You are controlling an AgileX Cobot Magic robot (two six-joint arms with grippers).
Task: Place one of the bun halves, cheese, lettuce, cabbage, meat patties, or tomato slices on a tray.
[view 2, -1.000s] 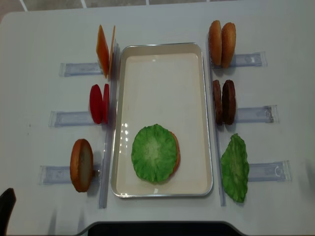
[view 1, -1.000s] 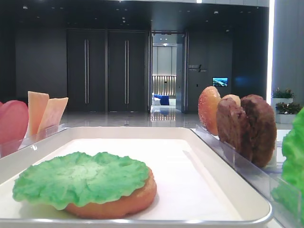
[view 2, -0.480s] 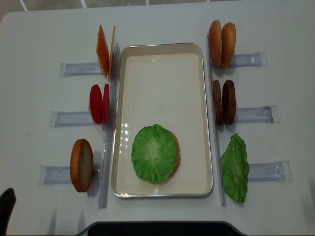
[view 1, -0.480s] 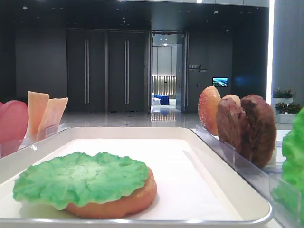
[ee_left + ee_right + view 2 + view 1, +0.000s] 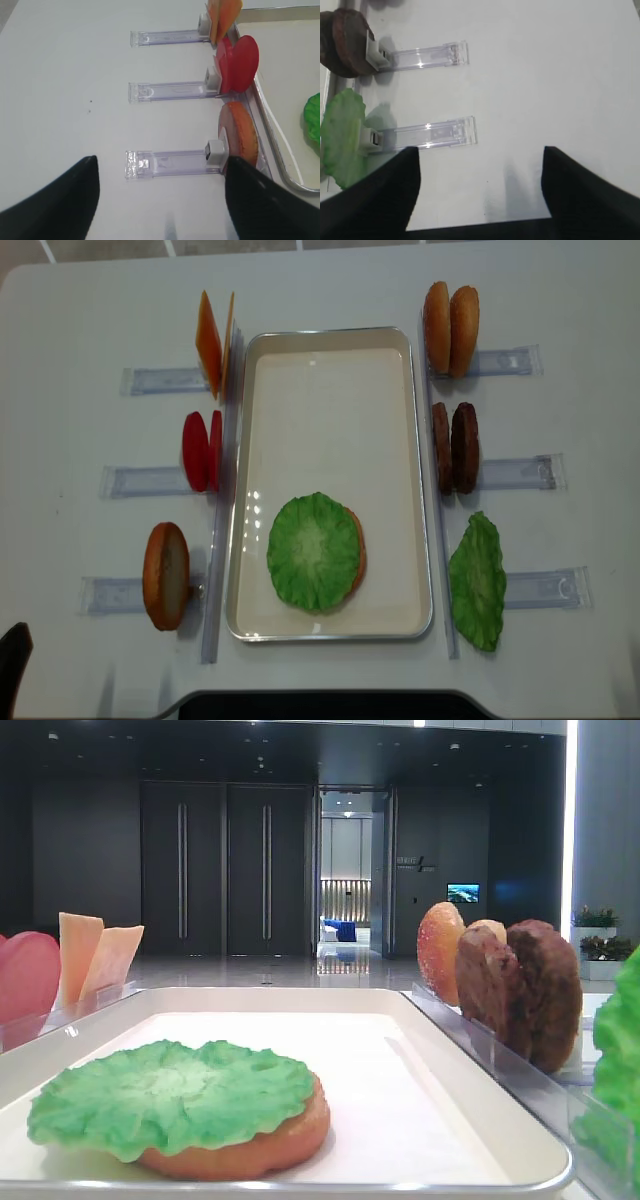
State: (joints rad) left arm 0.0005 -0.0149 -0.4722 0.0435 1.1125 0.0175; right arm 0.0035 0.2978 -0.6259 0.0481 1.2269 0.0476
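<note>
At the near end of the bench, then outward to its far edge:

Left hand (image 5: 160, 200): over the near left part of the bench; its two dark fingers (image 5: 55, 200) stand wide apart and released, gripping nothing.
Right hand (image 5: 480, 190): over the near right part of the bench, released, fingers (image 5: 590, 190) spread, nothing between them.
Tray (image 5: 330, 630): lies lengthwise along the middle of the bench, its short rim toward the near edge.
Stack in tray: a lettuce leaf (image 5: 313, 551) lies flat on a bun half (image 5: 358, 552) in the near part of the tray, slightly toward its left rim; the far part of the tray holds nothing else.
Near left: one bun half (image 5: 165, 576) stands on edge at the end of a clear holder (image 5: 112, 594), just beside the tray's left rim.
Near right: a second lettuce leaf (image 5: 477, 581) stands at its holder (image 5: 545, 588), beside the tray's right rim.
Middle left: two tomato slices (image 5: 201, 451) upright, side by side.
Middle right: two meat patties (image 5: 455, 448) upright, touching each other.
Far left: cheese slices (image 5: 213, 343) upright, leaning apart at the top.
Far right: two more bun halves (image 5: 450, 329) upright, pressed together near the tray's far right corner.
</note>
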